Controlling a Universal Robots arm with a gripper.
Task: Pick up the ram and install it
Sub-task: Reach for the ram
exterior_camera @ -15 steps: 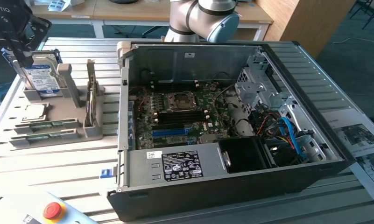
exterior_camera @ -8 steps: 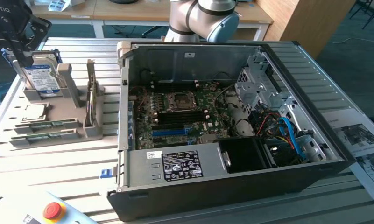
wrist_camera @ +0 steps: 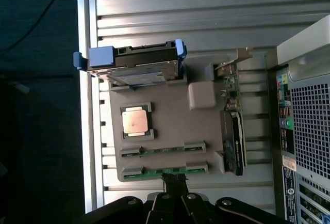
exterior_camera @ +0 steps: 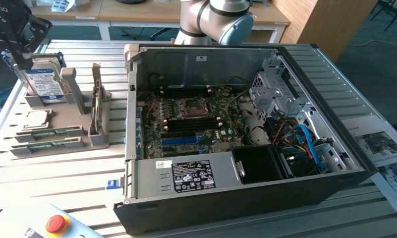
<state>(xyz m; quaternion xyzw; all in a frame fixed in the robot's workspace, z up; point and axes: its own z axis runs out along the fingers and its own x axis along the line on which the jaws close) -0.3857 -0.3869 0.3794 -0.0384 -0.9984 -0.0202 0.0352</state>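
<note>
Two ram sticks, thin green boards, lie side by side in slots of a grey holder (exterior_camera: pixel 85 136): ram (exterior_camera: pixel 51 133) and ram (exterior_camera: pixel 46 146). In the wrist view they are ram (wrist_camera: pixel 164 150) and ram (wrist_camera: pixel 154 171). My black gripper (exterior_camera: pixel 21 54) hangs high over the holder's far end in the exterior view, above the hard drive. In the wrist view my gripper (wrist_camera: pixel 174 182) is shut with nothing held, and its tips line up over the nearer stick. The open computer case (exterior_camera: pixel 357 168) lies at the exterior view's right, its motherboard (exterior_camera: pixel 215 116) exposed.
The holder also carries an upright hard drive (exterior_camera: pixel 43 82) with blue rails, a CPU (exterior_camera: pixel 38 118) and an upright expansion card (exterior_camera: pixel 97 99). A blue slot (exterior_camera: pixel 185 140) shows on the motherboard. A red emergency button (exterior_camera: pixel 56 223) sits at the table's front. Papers (exterior_camera: pixel 383 148) lie beside the case.
</note>
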